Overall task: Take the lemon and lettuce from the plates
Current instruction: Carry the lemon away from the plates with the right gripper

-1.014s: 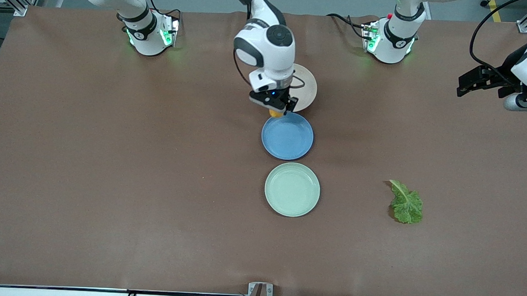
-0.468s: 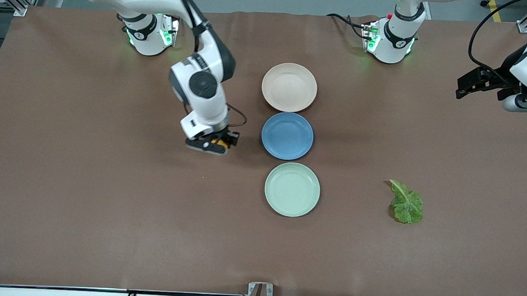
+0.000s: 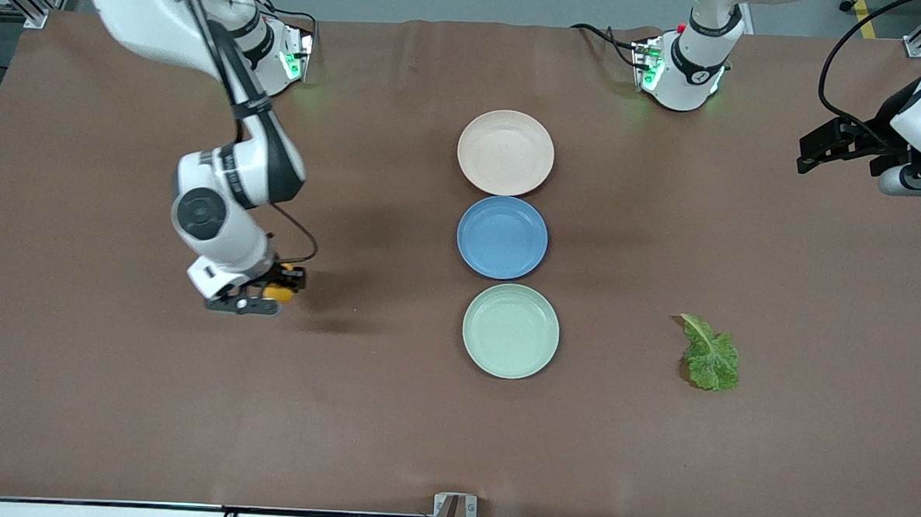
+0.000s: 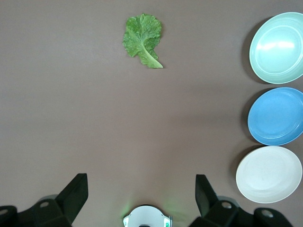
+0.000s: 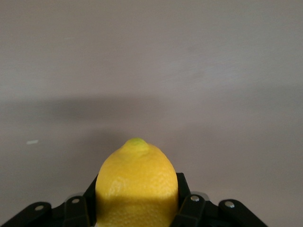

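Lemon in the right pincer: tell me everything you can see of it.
The small oval yellow lemon has dimpled, glossy peel and a greenish nipple tip pointing away from the wrist. It looks whole and unmarked. The right pincer is shut on it, black fingers pressing both sides, over bare brown table toward the right arm's end, off every plate.

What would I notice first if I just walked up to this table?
Probably the bright yellow lemon, pinched in the right gripper over bare table toward the right arm's end. Next, three plates in a row: beige-pink plate, blue plate, mint green plate. The lettuce lies toward the left arm's end.
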Tool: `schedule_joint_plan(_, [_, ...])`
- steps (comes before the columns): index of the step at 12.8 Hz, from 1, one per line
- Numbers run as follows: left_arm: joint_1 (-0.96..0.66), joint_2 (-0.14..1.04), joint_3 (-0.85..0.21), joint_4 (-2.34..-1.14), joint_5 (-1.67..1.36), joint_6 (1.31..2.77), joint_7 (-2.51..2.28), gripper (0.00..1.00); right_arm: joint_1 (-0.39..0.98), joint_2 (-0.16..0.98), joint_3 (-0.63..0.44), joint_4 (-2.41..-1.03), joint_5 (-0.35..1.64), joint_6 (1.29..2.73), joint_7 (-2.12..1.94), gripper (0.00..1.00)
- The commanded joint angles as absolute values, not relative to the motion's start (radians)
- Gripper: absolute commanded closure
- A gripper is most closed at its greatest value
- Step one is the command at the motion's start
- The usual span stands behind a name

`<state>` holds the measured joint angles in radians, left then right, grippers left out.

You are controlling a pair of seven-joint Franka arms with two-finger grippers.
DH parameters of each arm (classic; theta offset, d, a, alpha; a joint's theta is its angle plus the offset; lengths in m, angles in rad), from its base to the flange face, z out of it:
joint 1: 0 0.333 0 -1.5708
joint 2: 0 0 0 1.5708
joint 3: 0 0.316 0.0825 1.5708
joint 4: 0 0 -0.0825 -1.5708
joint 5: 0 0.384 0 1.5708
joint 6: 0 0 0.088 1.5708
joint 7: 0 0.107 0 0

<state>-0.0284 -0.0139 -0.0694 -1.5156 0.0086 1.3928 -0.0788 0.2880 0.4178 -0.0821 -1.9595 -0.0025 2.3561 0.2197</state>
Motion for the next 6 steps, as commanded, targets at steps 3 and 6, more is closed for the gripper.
schedule_joint_plan(3, [-0.038, -0.034, -0.071, -1.528, 0.032, 1.402, -0.078, 0.0, 0.151, 0.485, -0.054, -1.982, 0.147, 2.443, -0.081, 1.0])
schedule_joint_plan(6, [-0.038, -0.035, -0.081, -1.526, 0.051, 1.402, -0.08, 0.0, 0.104, 0.573, -0.052, -1.968, 0.164, 2.526, -0.156, 0.99])
